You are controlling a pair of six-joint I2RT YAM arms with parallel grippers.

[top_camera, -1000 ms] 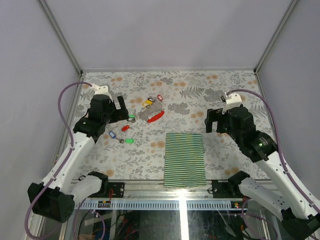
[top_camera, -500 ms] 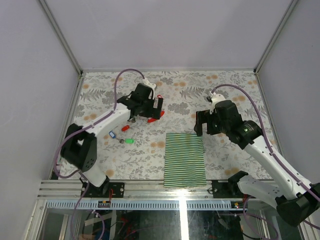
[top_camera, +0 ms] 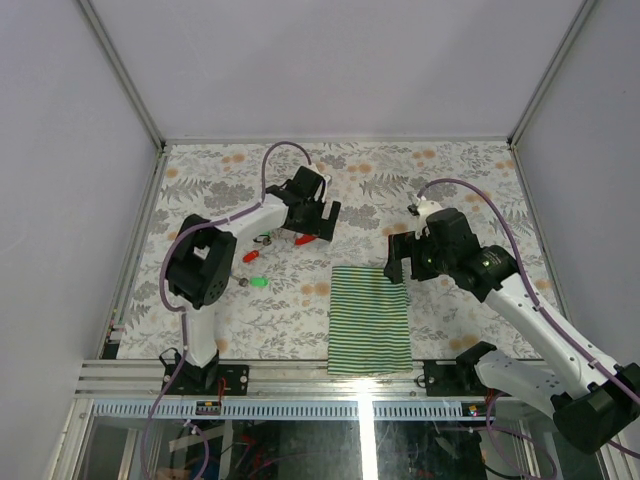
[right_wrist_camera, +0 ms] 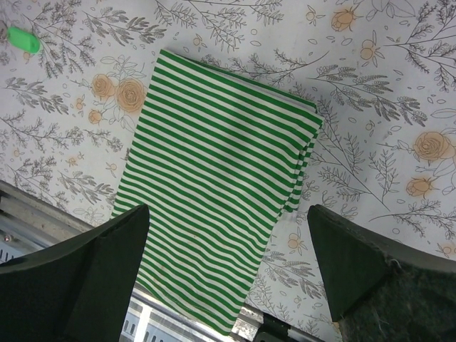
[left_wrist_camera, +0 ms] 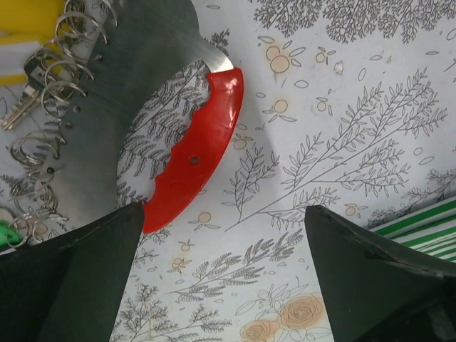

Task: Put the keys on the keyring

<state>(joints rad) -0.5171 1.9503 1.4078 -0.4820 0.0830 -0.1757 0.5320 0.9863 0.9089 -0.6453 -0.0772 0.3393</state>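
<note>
The keyring is a grey metal strip (left_wrist_camera: pixel 135 71) with a curved red clip (left_wrist_camera: pixel 199 149) and several loose wire rings (left_wrist_camera: pixel 43 107). My left gripper (left_wrist_camera: pixel 222 239) hovers open at the clip's lower end, with that end between its fingers, by the left one. A yellow-tagged key (left_wrist_camera: pixel 21 25) lies at the strip's far side. In the top view the left gripper (top_camera: pixel 316 217) covers most of the keyring; the red clip (top_camera: pixel 304 240) peeks out. Keys with a red tag (top_camera: pixel 251 256) and a green tag (top_camera: pixel 259 282) lie to its left. My right gripper (right_wrist_camera: pixel 228 214) is open above the striped cloth.
A folded green-and-white striped cloth (top_camera: pixel 370 318) lies at the near middle of the table, its edge reaching the front rail (top_camera: pixel 300 372). Its corner (left_wrist_camera: pixel 427 228) shows right of the left gripper. Cage posts and walls bound the floral table.
The left arm has swung from the table's left side across to the keyring. The right gripper has moved left and nearer, over the cloth's far corner. Both stayed open.
</note>
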